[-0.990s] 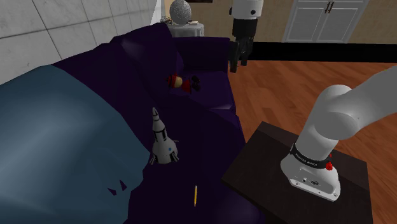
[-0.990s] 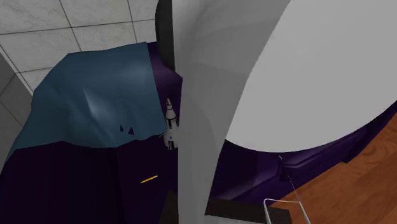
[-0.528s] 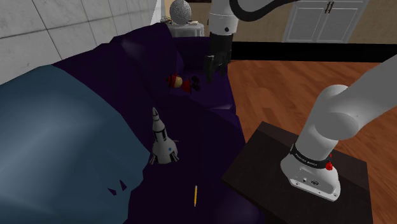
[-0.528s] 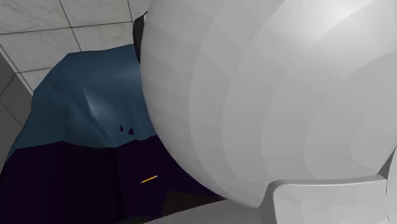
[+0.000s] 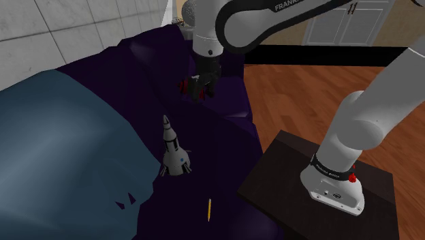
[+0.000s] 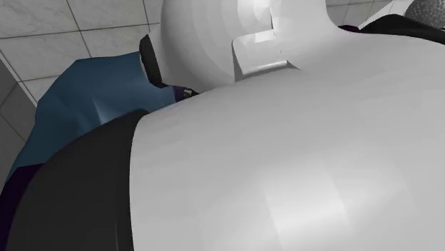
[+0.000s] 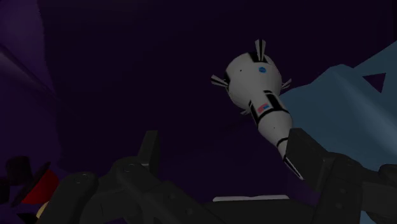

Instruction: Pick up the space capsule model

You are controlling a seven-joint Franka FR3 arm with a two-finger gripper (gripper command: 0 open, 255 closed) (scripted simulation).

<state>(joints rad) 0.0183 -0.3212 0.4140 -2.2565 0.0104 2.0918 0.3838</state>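
The space capsule model is a white rocket with black stripes and fins [image 5: 173, 146], lying on the dark purple cover [image 5: 218, 136] beside the blue blanket [image 5: 61, 157]. My gripper [image 5: 203, 85] hangs over the far part of the purple cover, well beyond the rocket and apart from it. In the wrist view the rocket [image 7: 257, 89] lies ahead of the gripper [image 7: 226, 159]. Its nose points toward one fingertip [image 7: 304, 153]. The two black fingers stand apart with nothing between them, so the gripper is open.
A small red toy [image 5: 185, 86] sits just under the gripper and also appears in the wrist view [image 7: 38, 184]. A yellow pencil [image 5: 209, 208] lies near the cover's front. The dark stand [image 5: 272, 184] and wood floor [image 5: 306, 102] are at the right. The arm [image 6: 285, 142] blocks the second exterior view.
The arm swung toward the shoulder view's left and came down, from over the floor's edge to above the red toy. It now covers the rocket in the second exterior view.
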